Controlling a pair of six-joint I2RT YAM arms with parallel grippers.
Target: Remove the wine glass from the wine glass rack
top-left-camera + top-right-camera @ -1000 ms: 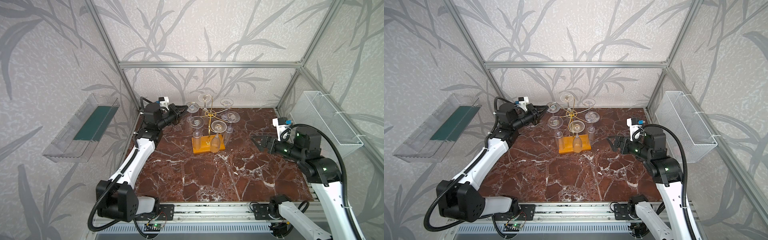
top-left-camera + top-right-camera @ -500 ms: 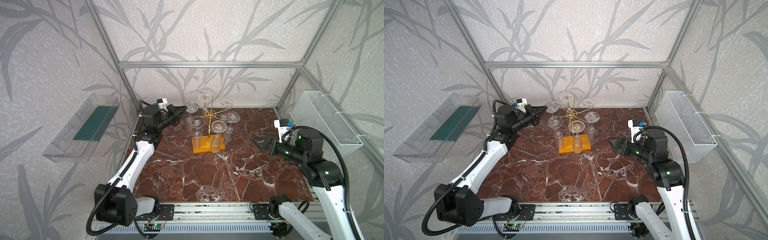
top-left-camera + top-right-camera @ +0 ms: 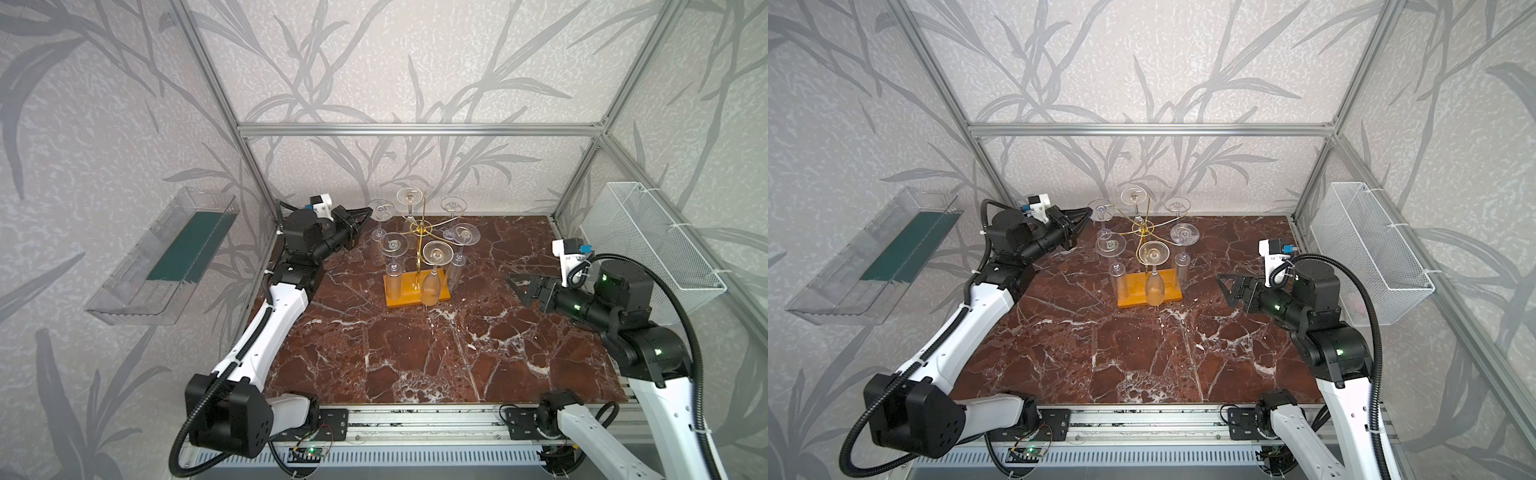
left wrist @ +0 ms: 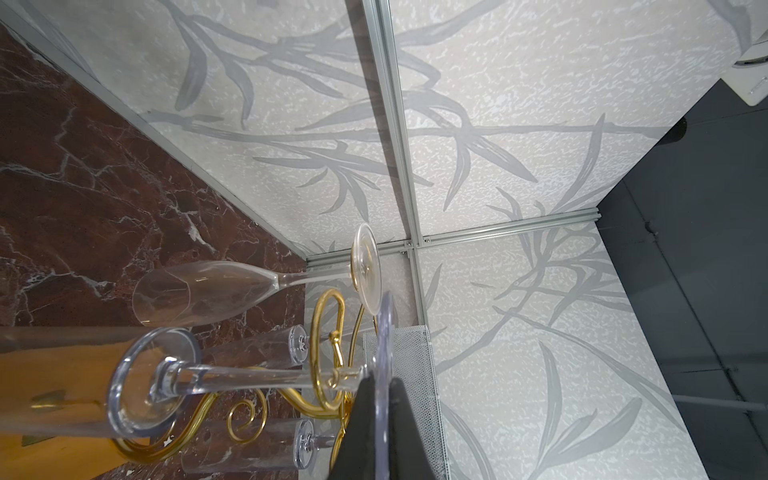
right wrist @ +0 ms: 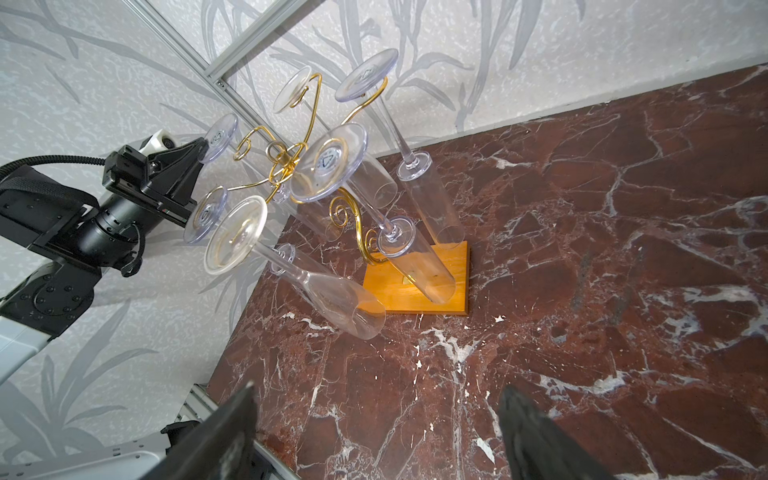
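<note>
Hanging bowl-down on the gold-wire wine glass rack (image 3: 419,227) near the table's (image 3: 415,353) middle, the clear wine glass (image 3: 381,209) has its disc foot pinched by the left gripper (image 3: 367,212); right gripper (image 3: 516,286) spread.

Leaf-patterned walls (image 3: 374,62), aluminium frame (image 3: 415,129), red-brown marble tabletop (image 3: 415,353); a white mesh basket (image 3: 648,232), seemingly wall-hung.
</note>
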